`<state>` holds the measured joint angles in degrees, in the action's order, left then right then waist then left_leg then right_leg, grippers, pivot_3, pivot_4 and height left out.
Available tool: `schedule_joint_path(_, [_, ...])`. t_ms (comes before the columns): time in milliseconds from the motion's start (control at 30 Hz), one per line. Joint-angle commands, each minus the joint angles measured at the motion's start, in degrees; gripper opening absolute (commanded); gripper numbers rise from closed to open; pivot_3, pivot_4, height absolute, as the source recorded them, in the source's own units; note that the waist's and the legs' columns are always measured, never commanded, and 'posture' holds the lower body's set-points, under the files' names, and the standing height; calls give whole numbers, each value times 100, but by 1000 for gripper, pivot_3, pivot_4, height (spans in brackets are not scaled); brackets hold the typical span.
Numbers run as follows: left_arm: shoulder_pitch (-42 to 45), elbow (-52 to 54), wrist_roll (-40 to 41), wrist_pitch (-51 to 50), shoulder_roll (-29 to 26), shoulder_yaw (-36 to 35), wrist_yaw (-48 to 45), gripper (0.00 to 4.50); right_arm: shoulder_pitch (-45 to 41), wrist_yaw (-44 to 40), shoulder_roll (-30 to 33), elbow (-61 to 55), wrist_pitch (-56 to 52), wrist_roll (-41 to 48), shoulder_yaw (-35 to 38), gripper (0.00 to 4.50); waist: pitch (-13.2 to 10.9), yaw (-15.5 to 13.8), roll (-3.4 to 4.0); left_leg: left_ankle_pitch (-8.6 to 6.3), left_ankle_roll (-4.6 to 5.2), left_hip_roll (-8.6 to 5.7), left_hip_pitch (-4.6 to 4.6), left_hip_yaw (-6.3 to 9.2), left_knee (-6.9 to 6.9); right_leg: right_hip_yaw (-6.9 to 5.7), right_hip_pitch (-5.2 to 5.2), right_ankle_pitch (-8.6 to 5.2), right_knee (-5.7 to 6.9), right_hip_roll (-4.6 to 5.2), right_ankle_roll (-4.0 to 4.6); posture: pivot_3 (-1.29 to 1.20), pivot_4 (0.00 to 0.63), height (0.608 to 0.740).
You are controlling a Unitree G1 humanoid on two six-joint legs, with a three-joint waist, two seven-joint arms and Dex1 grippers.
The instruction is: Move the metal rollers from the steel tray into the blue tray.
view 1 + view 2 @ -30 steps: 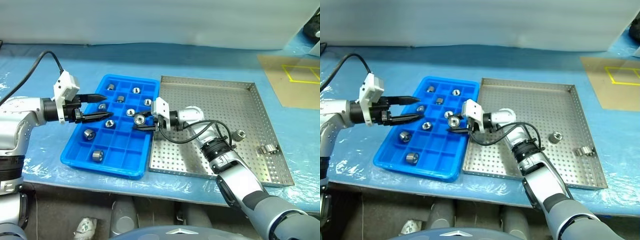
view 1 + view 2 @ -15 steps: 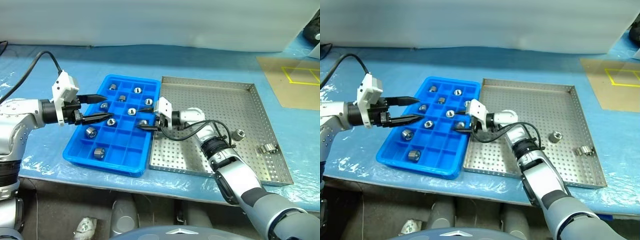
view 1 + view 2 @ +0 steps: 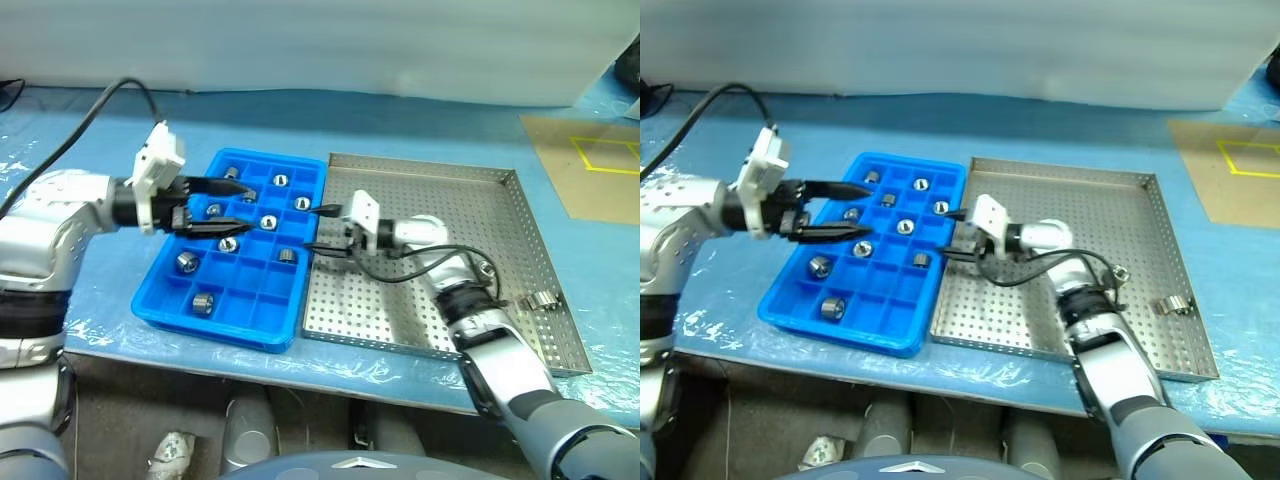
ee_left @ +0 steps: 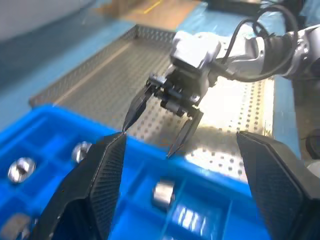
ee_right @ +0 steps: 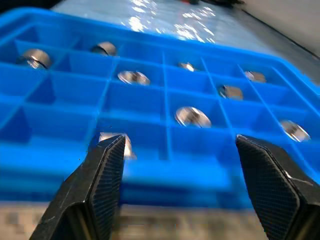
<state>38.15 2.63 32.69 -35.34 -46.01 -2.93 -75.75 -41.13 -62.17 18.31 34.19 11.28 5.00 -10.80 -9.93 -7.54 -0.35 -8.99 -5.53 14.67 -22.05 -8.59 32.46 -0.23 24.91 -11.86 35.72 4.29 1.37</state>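
Rollers left in the steel tray lie on its far-right side, behind the right end effector's wrist.

Right end effector (image 3: 322, 228) hangs at the steel tray's (image 3: 440, 170) left rim, fingers apart and empty, pointing at the blue tray (image 3: 160, 310); one metal roller (image 3: 486, 267) and a second piece (image 3: 540, 299), which I cannot identify for sure, sit well apart from it near the right rim. Left end effector (image 3: 238, 205), also parted and empty, hovers over the blue tray's filled rollers (image 3: 287, 257). The right arm looks nearer and would need to swing back rightward.
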Motion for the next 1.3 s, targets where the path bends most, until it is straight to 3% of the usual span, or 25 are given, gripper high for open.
schedule_joint_path(33, [851, -612, 90, -47, 448, 396, -331, 3709, 263, -17, 487, -769, -416, 276, 389, 3624, 0, 44, 0, 0, 0, 0, -1, 0, -1, -1, 0, 0, 0, 0, -1, -20, 150, 740])
schedule_joint_path(233, [2343, -2567, -534, 870, 1462, 1087, -1138, 3709, 1128, 459, 1333, -1683, -928, 320, 971, 3624, -1, 219, -1, 1, 3, -2, -2, 0, -13, 11, 10, 1, -9, -11, -3, -198, 150, 740])
schedule_joint_path(400, [3069, -4093, -1006, 1807, 2420, 1327, -1529, 3709, 1931, 1089, 1575, -2286, -1346, 467, 1569, 3624, -1, 450, -2, -23, 46, -24, 3, -13, -8, 33, 4, 9, -25, -12, -16, -294, 150, 740])
schedule_joint_path(600, [3394, -4692, -973, 2241, 3347, 1583, -1675, 3709, 2744, 1702, 1831, -2411, -1290, 308, 2032, 3624, -1, 578, -2, -45, 83, -31, -7, -21, 17, 43, -6, 15, -52, -7, -25, -382, 150, 740])
schedule_joint_path(900, [2834, -3835, -327, 2234, 3105, 2938, -1675, 3709, 3124, 2079, 1891, -2170, -1216, 347, 2192, 3624, 0, 839, -1, -73, 131, -33, 20, -68, 32, 51, -42, 24, -86, -7, -40, -421, 150, 740])
schedule_joint_path(1167, [2861, -3876, -353, 2224, 3051, 2697, -1675, 3709, 2942, 2093, 1649, -1699, -1004, 220, 1821, 3624, 0, 844, 0, -86, 152, -34, 29, -75, 51, 57, -45, 28, -91, -2, -45, -392, 150, 740])
schedule_joint_path(1300, [2781, -4124, -841, 2554, 3026, 2550, -1665, 3709, 2874, 2040, 1540, -1643, -957, 185, 1620, 3624, 0, 848, 0, -90, 158, -37, 33, -80, 51, 62, -46, 28, -93, -1, -45, -376, 150, 740])
